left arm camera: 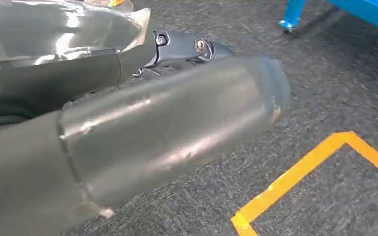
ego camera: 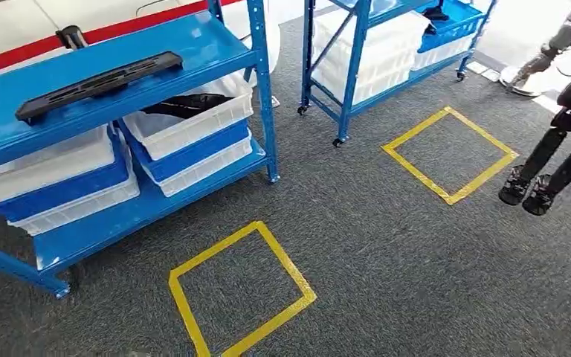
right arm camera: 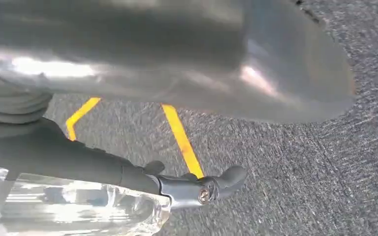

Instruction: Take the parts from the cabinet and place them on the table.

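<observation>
While robot hands hang low, part (ego camera: 98, 85) lies shelved.

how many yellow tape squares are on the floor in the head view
2. One yellow tape square lies on the grey carpet in front of the near blue rack; the other lies farther right, in front of the second rack. Others may lie outside the frame.

Head cam: mounted high, faces fwd and down over grey carpet (ego camera: 386, 245), blue rack (ego camera: 119, 82) at left, yellow tape square (ego camera: 242, 294) near centre-bottom. Left wrist cam: close behind left hand (left arm camera: 167, 128), aimed at the floor; shares carpet, a tape corner (left arm camera: 300, 172) and a blue rack foot (left arm camera: 291, 17) w/ head view. Right wrist cam: close behind right hand (right arm camera: 177, 69), aimed at the floor; shares carpet and tape lines (right arm camera: 179, 137).
</observation>
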Tool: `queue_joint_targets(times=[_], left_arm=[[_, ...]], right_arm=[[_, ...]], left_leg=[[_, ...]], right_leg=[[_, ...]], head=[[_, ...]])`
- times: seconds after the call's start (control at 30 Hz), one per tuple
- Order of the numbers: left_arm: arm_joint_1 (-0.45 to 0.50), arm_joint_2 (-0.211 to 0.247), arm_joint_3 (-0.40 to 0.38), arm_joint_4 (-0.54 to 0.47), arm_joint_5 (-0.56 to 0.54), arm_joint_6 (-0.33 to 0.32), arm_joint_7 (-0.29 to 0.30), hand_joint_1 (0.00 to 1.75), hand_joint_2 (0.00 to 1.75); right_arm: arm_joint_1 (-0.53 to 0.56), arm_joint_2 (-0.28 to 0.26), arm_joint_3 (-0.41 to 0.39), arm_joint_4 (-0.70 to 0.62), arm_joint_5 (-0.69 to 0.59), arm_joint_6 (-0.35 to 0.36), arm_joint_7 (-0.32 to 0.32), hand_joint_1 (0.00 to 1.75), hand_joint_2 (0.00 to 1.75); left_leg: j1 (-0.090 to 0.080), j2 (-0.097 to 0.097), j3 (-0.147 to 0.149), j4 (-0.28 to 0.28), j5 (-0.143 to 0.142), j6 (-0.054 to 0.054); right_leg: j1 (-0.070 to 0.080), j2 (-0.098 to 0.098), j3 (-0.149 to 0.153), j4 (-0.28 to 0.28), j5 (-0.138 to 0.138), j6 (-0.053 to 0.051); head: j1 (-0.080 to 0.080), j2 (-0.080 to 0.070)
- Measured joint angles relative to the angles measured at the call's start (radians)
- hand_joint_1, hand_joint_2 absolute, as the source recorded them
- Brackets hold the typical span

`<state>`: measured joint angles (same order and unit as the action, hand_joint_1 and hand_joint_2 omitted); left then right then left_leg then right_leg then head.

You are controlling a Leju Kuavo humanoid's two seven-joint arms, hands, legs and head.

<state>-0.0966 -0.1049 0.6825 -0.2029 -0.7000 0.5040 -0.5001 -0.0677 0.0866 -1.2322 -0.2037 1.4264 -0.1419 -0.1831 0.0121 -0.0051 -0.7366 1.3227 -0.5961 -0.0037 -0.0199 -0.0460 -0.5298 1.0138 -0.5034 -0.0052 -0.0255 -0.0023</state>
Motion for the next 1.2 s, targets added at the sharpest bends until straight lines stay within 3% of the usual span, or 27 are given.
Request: queue_joint_targets(times=[0.03,0.1,0.13,0.17,0.3,0.33,0.4,0.47,0.5,0.53,0.57,0.6,0.63,0.67,0.77,0.8,0.83,0.87,0.9,0.97,1.0,1.03,1.07,1.1,1.13,1.17,1.2], left_arm=[[0.001,0.000,0.000,0.000,0.000,0.000,0.001,0.00,0.00],[0.001,0.001,0.000,0.000,0.000,0.000,0.002,0.00,0.00],[0.000,0.002,0.000,0.000,0.000,0.000,0.002,0.00,0.00],[-0.004,0.002,0.000,0.000,0.000,0.000,0.002,0.00,0.00],[-0.005,0.003,0.000,0.000,0.000,0.000,0.003,0.00,0.00],[-0.004,0.000,0.000,0.000,-0.001,0.000,0.005,0.00,0.00],[-0.008,0.000,0.000,0.000,-0.002,0.000,0.006,0.00,0.00],[-0.010,0.000,-0.001,0.000,-0.004,0.000,0.006,0.00,0.00],[-0.010,0.000,-0.002,0.000,-0.005,0.000,0.007,0.00,0.00],[-0.008,-0.001,-0.002,0.000,-0.009,-0.001,0.008,0.00,0.00],[-0.008,-0.002,-0.002,0.000,-0.012,-0.002,0.010,0.00,0.00],[-0.009,-0.003,-0.003,0.000,-0.013,-0.002,0.011,0.00,0.00],[-0.009,-0.003,-0.003,0.000,-0.014,-0.002,0.012,0.00,0.00],[-0.010,-0.003,-0.003,0.000,-0.014,-0.002,0.012,0.00,0.00],[-0.008,-0.002,-0.003,0.000,-0.017,-0.003,0.014,0.00,0.00],[-0.007,0.000,-0.003,0.000,-0.017,-0.003,0.014,0.00,0.00],[-0.006,0.001,-0.003,0.000,-0.017,-0.003,0.015,0.00,0.00],[-0.005,-0.001,-0.003,0.000,-0.018,-0.003,0.015,0.00,0.00],[-0.009,-0.001,-0.003,0.000,-0.018,-0.003,0.015,0.00,0.00],[-0.013,-0.001,-0.004,0.000,-0.018,-0.003,0.015,0.00,0.00],[-0.012,-0.001,-0.004,0.000,-0.018,-0.003,0.015,0.00,0.00],[-0.009,-0.001,-0.004,0.000,-0.018,-0.003,0.015,0.00,0.00],[-0.009,-0.001,-0.004,0.000,-0.018,-0.003,0.015,0.00,0.00],[-0.009,-0.001,-0.004,0.000,-0.018,-0.003,0.015,0.00,0.00],[-0.010,0.000,-0.004,0.000,-0.018,-0.003,0.015,0.00,0.00],[-0.012,0.001,-0.005,0.000,-0.018,-0.003,0.015,0.00,0.00],[-0.015,0.002,-0.006,0.000,-0.019,-0.003,0.015,0.00,0.00]], right_arm=[[-0.001,0.000,0.000,0.000,-0.001,0.000,0.000,0.00,0.00],[-0.003,0.001,0.000,0.000,-0.001,0.000,0.000,0.00,0.00],[-0.004,0.002,0.000,0.000,-0.001,0.000,0.000,0.00,0.00],[-0.005,0.002,0.000,0.000,-0.001,-0.001,0.000,0.00,0.00],[-0.010,0.003,0.000,0.000,0.000,-0.002,0.000,0.00,0.00],[-0.011,0.001,0.000,0.000,0.001,-0.002,0.000,0.00,0.00],[-0.010,0.002,0.000,0.000,0.002,-0.002,0.000,0.00,0.00],[-0.006,0.001,0.000,0.000,0.003,-0.003,0.000,0.00,0.00],[-0.004,0.001,0.000,0.000,0.003,-0.003,0.000,0.00,0.00],[-0.004,0.001,0.000,0.000,0.002,-0.003,0.000,0.00,0.00],[-0.004,0.000,0.000,0.000,0.002,-0.003,0.000,0.00,0.00],[-0.005,-0.002,0.000,0.000,0.001,-0.003,0.000,0.00,0.00],[-0.006,-0.003,0.000,0.000,0.001,-0.003,0.000,0.00,0.00],[-0.006,-0.003,0.000,0.000,0.001,-0.003,0.000,0.00,0.00],[-0.011,-0.003,0.000,0.000,0.000,-0.004,0.000,0.00,0.00],[-0.011,-0.002,0.000,0.000,0.000,-0.004,0.000,0.00,0.00],[-0.011,0.002,0.000,0.000,-0.001,-0.004,0.000,0.00,0.00],[-0.012,0.000,0.000,0.000,-0.001,-0.006,0.000,0.00,0.00],[-0.011,0.000,0.000,0.000,-0.001,-0.006,0.000,0.00,0.00],[-0.005,0.000,0.000,0.000,-0.001,-0.006,0.000,0.00,0.00],[-0.004,0.000,0.000,0.000,-0.001,-0.006,0.000,0.00,0.00],[-0.004,0.000,0.000,0.000,-0.002,-0.006,0.000,0.00,0.00],[-0.005,0.001,0.000,0.000,-0.002,-0.006,0.000,0.00,0.00],[-0.006,0.002,0.000,0.000,-0.002,-0.006,0.000,0.00,0.00],[-0.007,0.002,0.000,0.000,-0.002,-0.006,0.000,0.00,0.00],[-0.006,0.003,0.000,0.000,-0.002,-0.006,0.000,0.00,0.00],[-0.006,0.005,0.000,0.000,-0.003,-0.006,-0.001,0.00,0.00]], left_leg=[[0.000,0.003,0.010,-0.022,0.024,0.001],[-0.001,0.015,0.090,-0.169,0.103,0.008],[-0.004,0.053,0.145,-0.265,0.138,0.017],[-0.014,0.086,0.159,-0.292,0.123,0.020],[-0.022,0.036,0.153,-0.307,0.132,0.039],[-0.011,0.025,0.168,-0.323,0.145,0.047],[-0.008,0.009,0.166,-0.326,0.150,0.058],[-0.009,-0.018,0.164,-0.325,0.150,0.059],[-0.009,-0.033,0.164,-0.325,0.150,0.059],[-0.009,-0.047,0.165,-0.325,0.150,0.058],[-0.008,-0.061,0.166,-0.324,0.150,0.058],[-0.006,-0.074,0.168,-0.322,0.149,0.056],[-0.005,-0.088,0.169,-0.318,0.147,0.051],[-0.007,-0.097,0.167,-0.312,0.143,0.043],[-0.010,-0.115,0.161,-0.312,0.140,0.030],[-0.007,-0.122,0.159,-0.312,0.142,0.026],[-0.004,-0.114,0.158,-0.305,0.136,0.023],[-0.009,-0.054,0.145,-0.272,0.112,0.017],[-0.008,-0.025,0.116,-0.213,0.075,0.012],[-0.004,-0.004,0.039,-0.062,0.006,0.004],[-0.002,-0.001,0.008,-0.007,-0.007,0.002],[-0.001,0.001,0.002,-0.002,0.007,0.003],[-0.001,0.004,0.020,-0.043,0.040,0.004],[-0.001,0.010,0.063,-0.130,0.089,0.008],[-0.004,0.037,0.119,-0.233,0.134,0.016],[-0.009,0.089,0.151,-0.296,0.140,0.024],[-0.015,0.095,0.153,-0.298,0.135,0.026]], right_leg=[[0.000,-0.011,0.000,0.000,-0.001,-0.001],[0.001,-0.030,0.005,0.000,-0.003,-0.002],[0.002,-0.039,0.009,0.000,-0.006,0.000],[0.011,-0.046,0.011,0.000,-0.010,0.006],[0.014,-0.085,0.024,-0.012,-0.013,0.026],[0.010,-0.038,0.015,0.006,-0.023,0.032],[0.009,0.021,-0.025,0.100,-0.075,0.020],[0.006,0.037,-0.107,0.262,-0.139,0.016],[0.006,0.038,-0.132,0.305,-0.145,0.021],[0.006,0.040,-0.130,0.291,-0.128,0.031],[0.004,0.041,-0.107,0.233,-0.096,0.042],[0.002,0.046,-0.070,0.152,-0.058,0.052],[-0.005,0.066,-0.024,0.048,-0.014,0.061],[-0.009,0.099,-0.010,0.002,-0.002,0.060],[0.004,0.073,-0.001,-0.002,0.003,0.034],[-0.001,0.064,0.002,-0.002,0.006,0.027],[-0.010,0.055,0.003,-0.007,0.010,0.020],[-0.008,0.049,0.004,-0.008,0.009,0.013],[-0.005,0.040,0.005,-0.008,0.008,0.005],[-0.001,0.017,0.005,-0.007,0.004,0.000],[0.001,0.006,0.005,-0.007,0.003,-0.002],[0.001,-0.005,0.006,-0.007,0.002,-0.003],[0.002,-0.013,0.008,-0.007,0.000,-0.005],[0.002,-0.024,0.011,-0.007,-0.003,-0.003],[0.003,-0.032,0.016,-0.007,-0.006,-0.002],[0.005,-0.039,0.021,-0.008,-0.009,0.002],[0.017,-0.046,0.022,-0.006,-0.014,0.009]], head=[[0.000,0.000],[0.000,0.000],[-0.001,0.000],[0.000,0.000],[-0.001,0.000],[0.003,0.000],[0.004,0.000],[0.009,0.000],[0.010,0.000],[0.008,0.000],[0.010,0.000],[0.009,0.000],[0.009,0.000],[0.013,0.000],[0.012,0.000],[0.012,0.000],[0.013,0.000],[0.008,0.000],[0.000,0.000],[0.001,0.000],[0.001,0.000],[0.001,0.000],[0.001,0.000],[0.000,0.000],[0.001,0.000],[0.000,0.000],[0.003,0.000]])
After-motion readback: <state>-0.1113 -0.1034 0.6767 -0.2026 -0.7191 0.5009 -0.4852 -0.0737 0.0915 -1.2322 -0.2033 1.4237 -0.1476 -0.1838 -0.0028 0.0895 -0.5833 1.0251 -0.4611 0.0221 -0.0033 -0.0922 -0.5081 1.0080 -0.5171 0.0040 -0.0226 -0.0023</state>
